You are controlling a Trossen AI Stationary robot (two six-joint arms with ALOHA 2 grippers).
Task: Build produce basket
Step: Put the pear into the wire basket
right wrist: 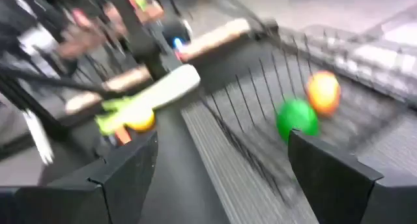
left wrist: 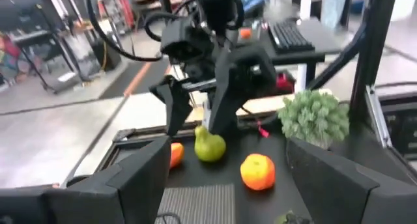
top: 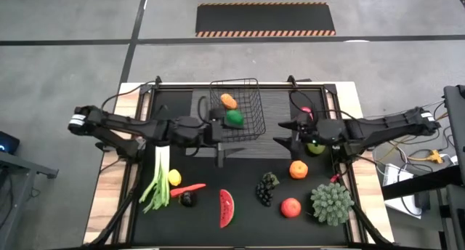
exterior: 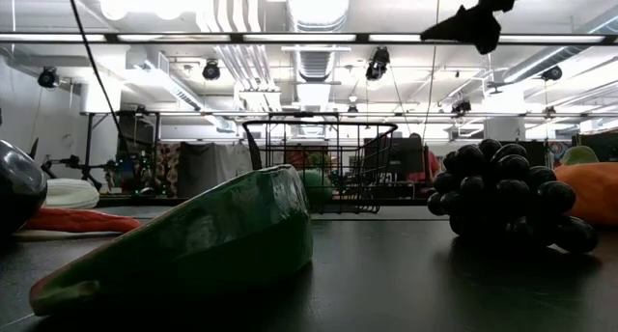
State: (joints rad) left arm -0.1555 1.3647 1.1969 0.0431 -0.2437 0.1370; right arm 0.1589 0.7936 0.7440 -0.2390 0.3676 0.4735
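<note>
1. Where the black mat [top: 240, 206] covers the wooden table [top: 109, 199], a black wire-mesh rectangular basket [top: 251, 108] stands at the far middle, holding a small orange fruit [top: 228, 100] and a round green lime [top: 234, 118].
2. On the near half lie a green-and-white leek [top: 156, 179], a yellow lemon [top: 174, 177], a red chili [top: 190, 187], a dark purple round piece [top: 187, 199], a red watermelon slice [top: 227, 208], dark grapes [top: 267, 188], a red apple [top: 290, 207], an orange [top: 298, 169] and a spiky grey-green plant ball [top: 331, 203].
3. Beyond the table lies grey concrete floor with a black hazard-edged mat [top: 265, 19]; the low view shows ceiling lights and ducts.
4. The left gripper [top: 220, 134] hangs just beside the basket's near-left corner, fingers apart and empty.
5. The right gripper [top: 285, 135] hangs right of the basket above a green pear [top: 315, 147], fingers spread, holding nothing.
</note>
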